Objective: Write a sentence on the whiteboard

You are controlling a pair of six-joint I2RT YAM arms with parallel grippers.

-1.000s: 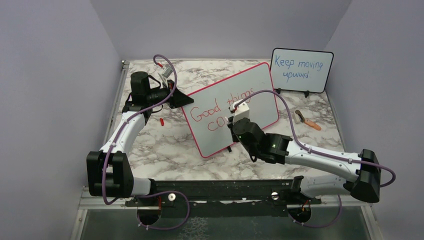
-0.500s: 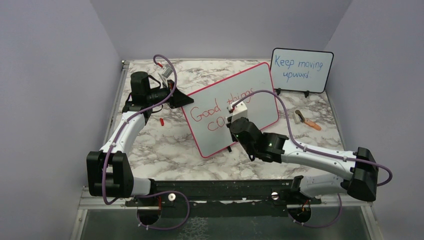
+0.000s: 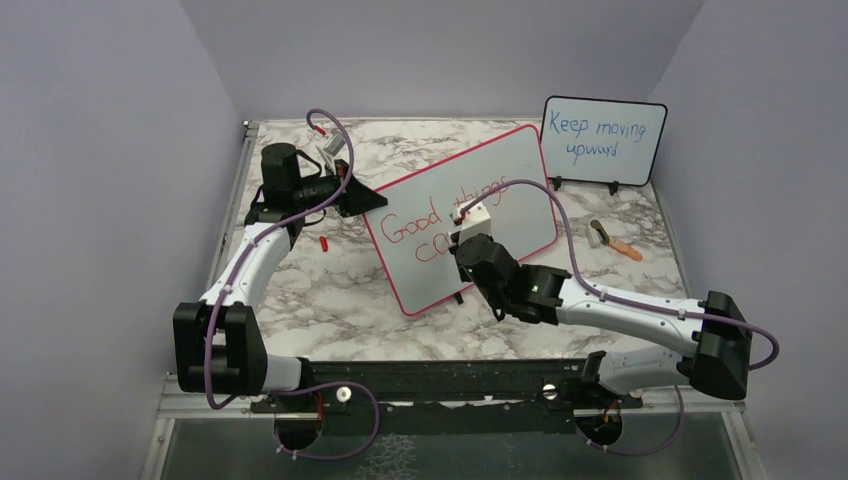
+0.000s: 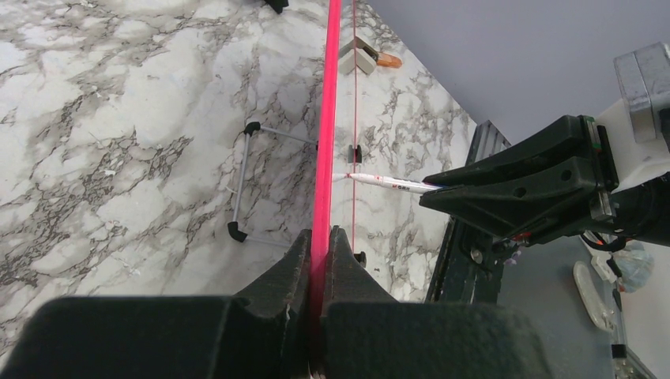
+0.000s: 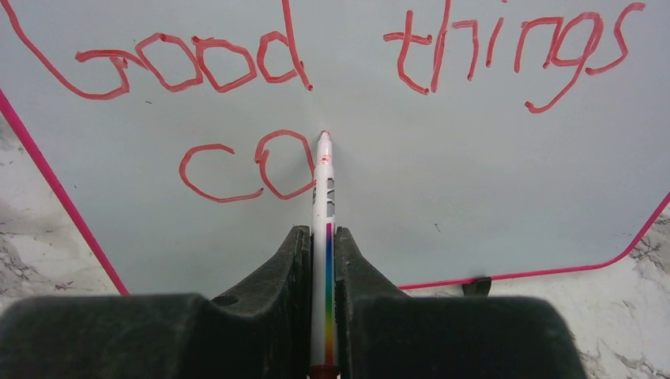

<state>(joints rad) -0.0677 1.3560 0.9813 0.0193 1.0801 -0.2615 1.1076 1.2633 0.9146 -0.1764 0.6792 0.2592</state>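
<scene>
At centre frame, the right hand point(image 5: 321, 237) grips a marker point(image 5: 323, 185) touching the whiteboard point(image 5: 458, 166), whose edge the left hand point(image 4: 319, 241) pinches.

Marble-patterned table point(image 3: 300, 290) with the whiteboard point(image 3: 520, 170), a small black-framed board point(image 3: 603, 140), a red cap point(image 3: 324, 242), perhaps a scraper point(image 3: 614, 240)

whiteboard point(image 3: 425, 275) before small board point(image 3: 603, 140) (far right)

My marker point(image 5: 322, 189) has bare whiteboard point(image 5: 474, 181) to its right; my left claw point(image 4: 320, 237) blocks the whiteboard's left edge.
</scene>
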